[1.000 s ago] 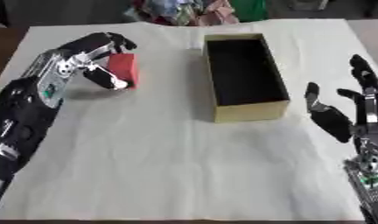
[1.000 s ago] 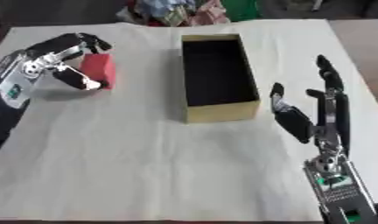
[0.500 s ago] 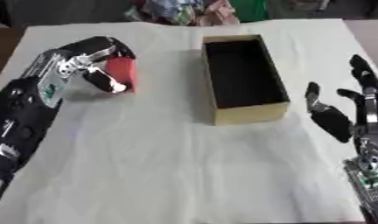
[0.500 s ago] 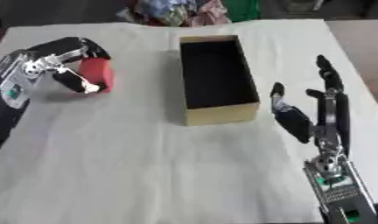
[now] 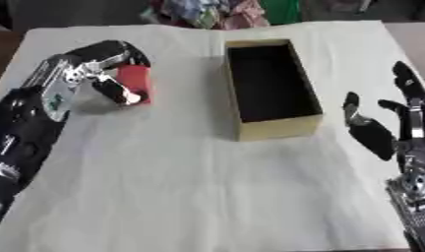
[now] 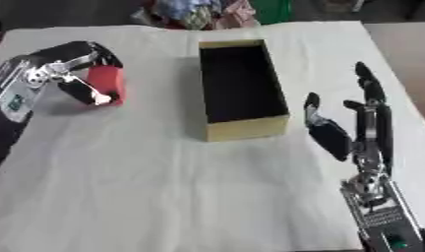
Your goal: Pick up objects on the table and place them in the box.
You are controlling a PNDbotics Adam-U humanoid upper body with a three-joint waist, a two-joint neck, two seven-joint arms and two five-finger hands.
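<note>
Left hand [image 5: 95, 74] curls around the red block [image 5: 135, 82] left of the box [image 5: 269, 87] — right hand [image 6: 358, 130] rests right of it, fingers spread.

no readable text, no labels, no brands, no numbers

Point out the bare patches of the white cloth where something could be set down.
Bare: the cloth's near half, before the box; the strip between box and right hand. Crowded: the left hand curled round the red object; colourful clutter at the far edge.
</note>
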